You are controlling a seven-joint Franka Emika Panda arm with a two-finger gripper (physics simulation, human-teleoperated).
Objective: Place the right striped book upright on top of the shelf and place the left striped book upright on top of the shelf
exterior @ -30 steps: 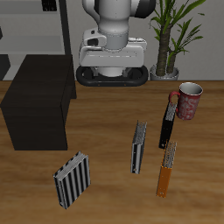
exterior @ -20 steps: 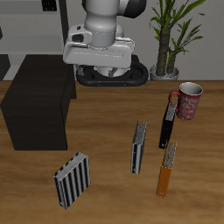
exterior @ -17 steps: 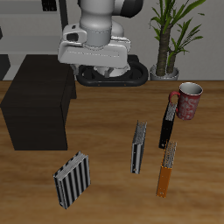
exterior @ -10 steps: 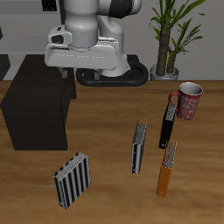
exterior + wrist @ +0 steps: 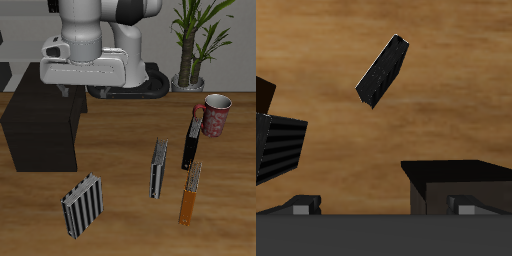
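The right striped book [image 5: 83, 206] stands upright near the table's front edge; in the wrist view it looks like a dark tilted slab [image 5: 383, 71]. The left striped book [image 5: 158, 167] stands on its long edge mid-table, and I take the striped face [image 5: 278, 150] at the wrist frame's border for it. The shelf [image 5: 45, 125] is a low black cabinet with a bare flat top, and one corner [image 5: 461, 185] shows in the wrist view. My gripper [image 5: 84, 91] [image 5: 384, 205] hangs open and empty above the shelf's back corner, far from both books.
A black book [image 5: 190, 140] and an orange book [image 5: 190, 193] lie beyond the left striped book. A red mug [image 5: 215, 115] and a potted plant [image 5: 195, 45] stand farther back. A grey open rack [image 5: 35, 35] stands behind the shelf.
The arm has swung sideways from above its base toward the shelf, carrying the open gripper over the shelf's back corner. The books have not moved.
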